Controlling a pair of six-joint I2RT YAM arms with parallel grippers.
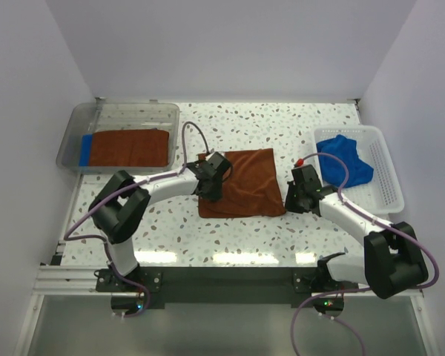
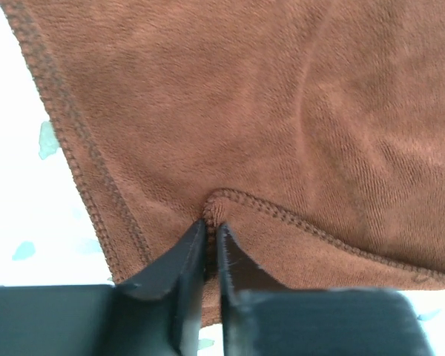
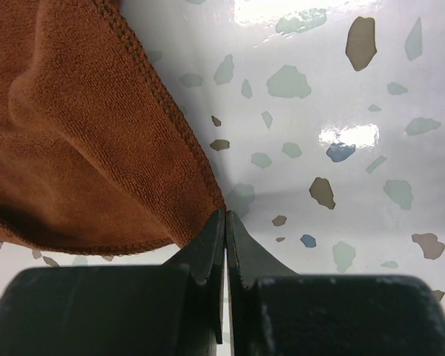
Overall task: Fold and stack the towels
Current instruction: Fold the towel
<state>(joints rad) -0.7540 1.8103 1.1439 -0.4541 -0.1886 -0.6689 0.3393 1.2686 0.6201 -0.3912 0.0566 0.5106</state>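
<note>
A brown towel (image 1: 241, 182) is lying flat in the middle of the speckled table (image 1: 282, 126), between the two arms. The left claw (image 2: 210, 222) is sitting over the towel's left edge. Its two fingers are squeezing almost all the way together, and a little bump of the towel's stitched edge is being pinched between their tips.

The right claw (image 3: 225, 215) is resting low at the towel's near right corner. Its fingers are pressing tight together with no gap. The corner of the towel is touching the fingertips, but I cannot tell if any cloth is being caught between them.

At the back left, a clear tray (image 1: 133, 107) is holding a second brown towel (image 1: 130, 147), folded flat. It is lying on top of a flat blue towel (image 1: 84, 150), which is peeking out on the left side.

On the right side of the table, a white basket (image 1: 389, 178) is holding a crumpled blue towel (image 1: 345, 159), all bunched up in a heap.
</note>
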